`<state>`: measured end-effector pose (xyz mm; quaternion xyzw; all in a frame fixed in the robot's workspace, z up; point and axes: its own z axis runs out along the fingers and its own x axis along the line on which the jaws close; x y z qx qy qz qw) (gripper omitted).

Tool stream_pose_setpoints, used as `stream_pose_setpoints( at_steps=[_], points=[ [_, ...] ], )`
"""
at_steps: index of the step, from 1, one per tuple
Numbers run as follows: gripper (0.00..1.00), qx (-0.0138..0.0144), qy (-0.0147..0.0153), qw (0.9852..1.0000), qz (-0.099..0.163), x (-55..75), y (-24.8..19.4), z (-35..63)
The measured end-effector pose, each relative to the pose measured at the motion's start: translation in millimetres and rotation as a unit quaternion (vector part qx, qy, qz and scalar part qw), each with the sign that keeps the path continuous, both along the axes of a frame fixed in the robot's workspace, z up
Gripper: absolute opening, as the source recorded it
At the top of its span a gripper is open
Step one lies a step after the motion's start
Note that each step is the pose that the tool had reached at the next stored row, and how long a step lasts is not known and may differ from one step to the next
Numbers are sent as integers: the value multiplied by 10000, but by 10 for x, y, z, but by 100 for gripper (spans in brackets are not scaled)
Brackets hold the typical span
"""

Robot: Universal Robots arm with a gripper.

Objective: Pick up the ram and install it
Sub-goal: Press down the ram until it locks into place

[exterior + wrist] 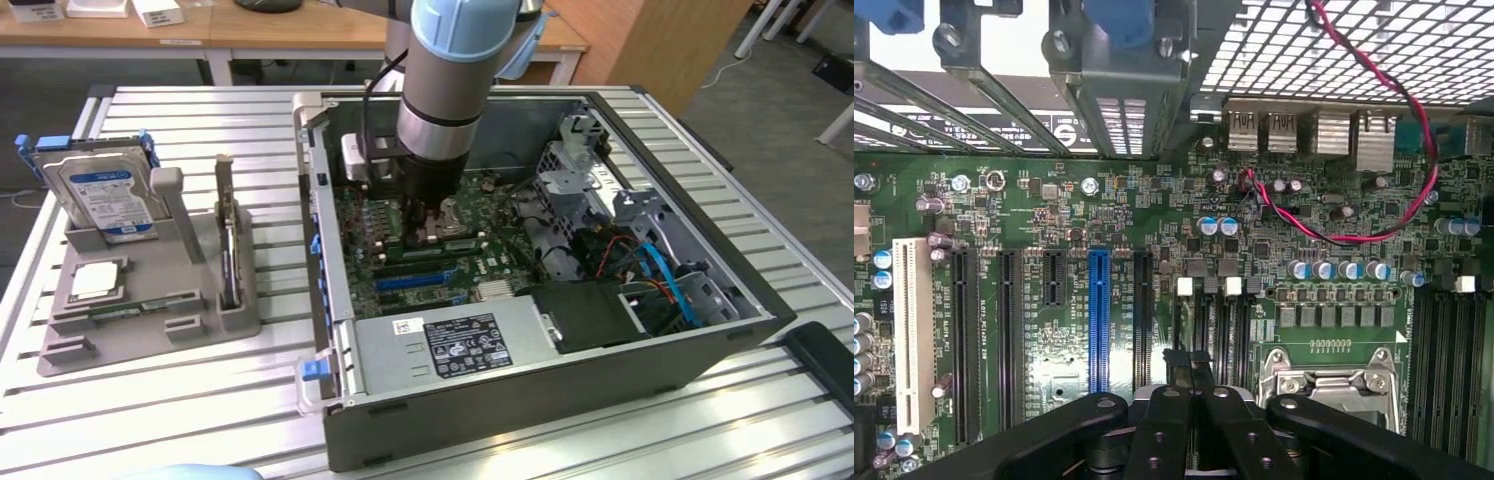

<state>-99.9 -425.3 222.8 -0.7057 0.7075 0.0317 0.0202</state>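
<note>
The arm reaches down into the open computer case (534, 260) that lies on its side on the slatted bench (174, 400), and the pincer (430, 225) is low over the green motherboard (427, 250) inside it, just beside the CPU socket (458, 215). In the wrist view the pincer (1189, 375) shows its black fingers (1176, 385) drawn together, clenched tight; a thin dark edge seems to stand between the tips, but whether that is a held board cannot be told.

Taking the case as landmark: well apart from it, toward the exterior view's left, a grey holder tray (147, 300) stands on the bench. In the tray, on the side nearest the case, an expansion card stands upright in a slot (thin, seen nearly edge-on). Farther from the case in the same tray, a blue-labelled hard drive (104, 195) leans upright at the back, and a square silver CPU chip (91, 283) lies flat nearer the front.

In the wrist view the motherboard (1154, 250) shows a blue expansion slot (1098, 320) among black ones, a white slot (912, 330) at one side, a red wire (1374, 130) looping over the board, and the metal CPU socket frame (1332, 385) just beside the fingers. Long black memory slots (1449, 365) run on the far side of the socket from the pincer.
</note>
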Motion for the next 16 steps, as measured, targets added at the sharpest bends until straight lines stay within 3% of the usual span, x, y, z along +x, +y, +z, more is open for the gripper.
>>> stream_pose_setpoints(
  at_steps=[6, 11, 16],
  points=[
    [10, 0, -1, 10000, 0, 0, 0, -14],
    [10, 19, -6, 10000, 1, 14, -5, -2],
    [10, 44, -2, 10000, 0, 30, -10, 69]
  ],
)
